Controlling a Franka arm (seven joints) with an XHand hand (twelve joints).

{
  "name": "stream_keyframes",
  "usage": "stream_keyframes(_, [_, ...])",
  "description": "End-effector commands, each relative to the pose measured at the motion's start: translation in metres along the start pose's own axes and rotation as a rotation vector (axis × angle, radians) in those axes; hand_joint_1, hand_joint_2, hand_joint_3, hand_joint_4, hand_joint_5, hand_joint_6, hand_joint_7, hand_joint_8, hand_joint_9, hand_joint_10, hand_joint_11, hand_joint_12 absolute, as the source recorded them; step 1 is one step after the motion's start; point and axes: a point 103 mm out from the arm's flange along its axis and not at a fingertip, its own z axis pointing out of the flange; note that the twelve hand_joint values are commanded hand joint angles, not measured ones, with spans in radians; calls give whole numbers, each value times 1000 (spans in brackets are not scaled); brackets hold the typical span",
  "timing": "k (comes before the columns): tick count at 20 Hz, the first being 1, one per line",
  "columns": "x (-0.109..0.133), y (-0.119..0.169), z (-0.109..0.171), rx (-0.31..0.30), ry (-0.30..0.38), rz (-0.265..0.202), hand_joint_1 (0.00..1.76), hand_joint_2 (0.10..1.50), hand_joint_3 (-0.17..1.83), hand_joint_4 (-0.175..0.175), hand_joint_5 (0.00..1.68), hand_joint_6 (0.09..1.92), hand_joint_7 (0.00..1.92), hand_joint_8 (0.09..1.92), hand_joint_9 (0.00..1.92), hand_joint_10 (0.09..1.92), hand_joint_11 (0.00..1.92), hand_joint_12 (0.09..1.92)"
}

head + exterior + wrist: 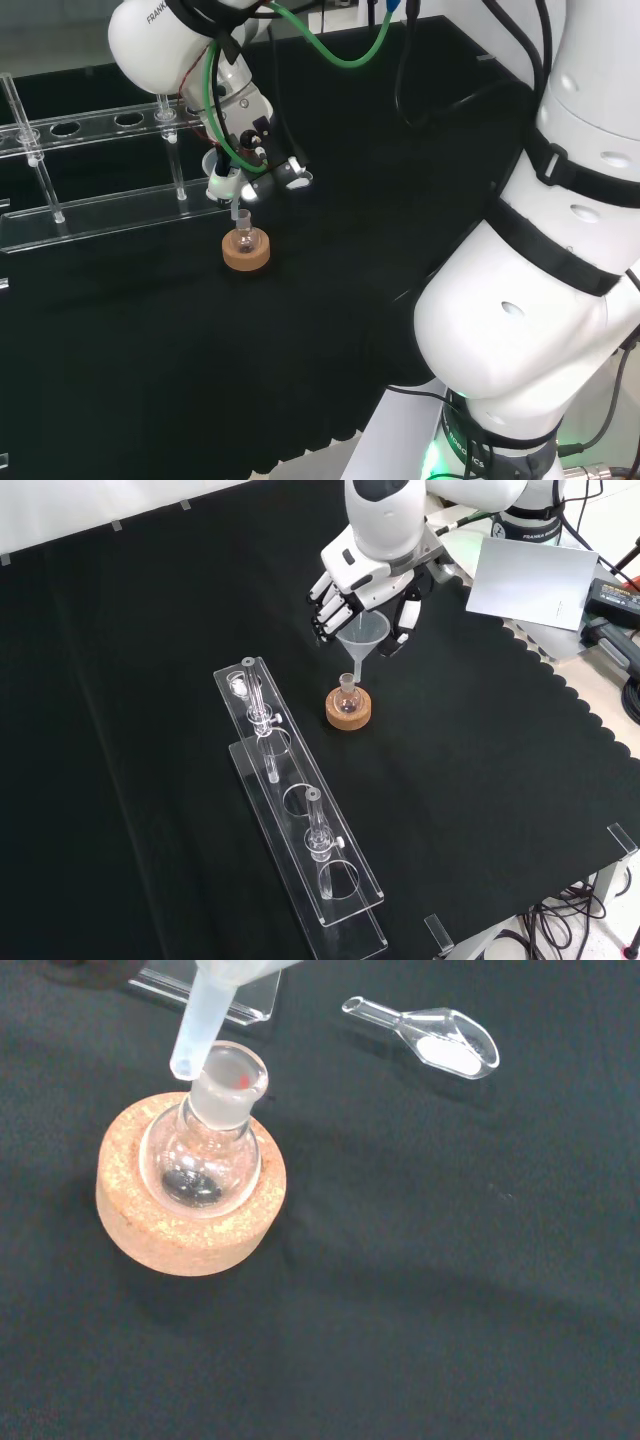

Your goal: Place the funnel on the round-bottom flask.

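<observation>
**Funnel held just over the flask's mouth**

In the front view, a clear plastic rack (300,825) with round holes lies at the left on the black cloth of the bench (120,730), running from the middle of the cloth down toward the near edge. To its right, the round-bottom flask (347,697) sits upright in a cork ring (349,709). Directly above it hangs the funnel (362,640), its cone up and its stem pointing down at the flask's neck. The robot hand (352,592) comes in from the top of that view, its fingers curled round the funnel's cone and holding it.

In the wrist view, the funnel's stem tip is beside the rim of the flask's open neck, at about the rim's height, not inside it; whether they touch cannot be told. The flask's bulb rests in the hollow of the cork ring. Well apart from the ring, a small clear scoop (435,1037) with some white powder in it lies on the cloth.
</observation>
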Motion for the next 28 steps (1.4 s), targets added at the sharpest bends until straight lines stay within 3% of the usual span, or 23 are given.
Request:
stream_keyframes(1, [-3, 5, 3, 2, -5, 5, 765, 782, 535, -59, 509, 555, 557, 756, 883, 528, 591, 1248])
stream_keyframes(6, [-6, 14, 8, 24, 3, 9, 766, 780, 536, -60, 509, 556, 551, 761, 876, 533, 590, 1249])
stream_keyframes(10, [5, 18, 11, 38, -20, 21, 766, 779, 538, -60, 508, 556, 548, 766, 872, 538, 589, 1250])
stream_keyframes(12, [6, 20, 13, 29, -10, -11, 766, 779, 538, -60, 508, 556, 546, 768, 870, 541, 588, 1250])
stream_keyframes(16, [9, 24, 21, 43, -24, -21, 767, 778, 539, -60, 508, 557, 544, 770, 867, 545, 588, 1250])
stream_keyframes(28, [2, 27, 30, 60, -28, 4, 769, 776, 542, -61, 504, 557, 541, 775, 856, 556, 585, 1251])
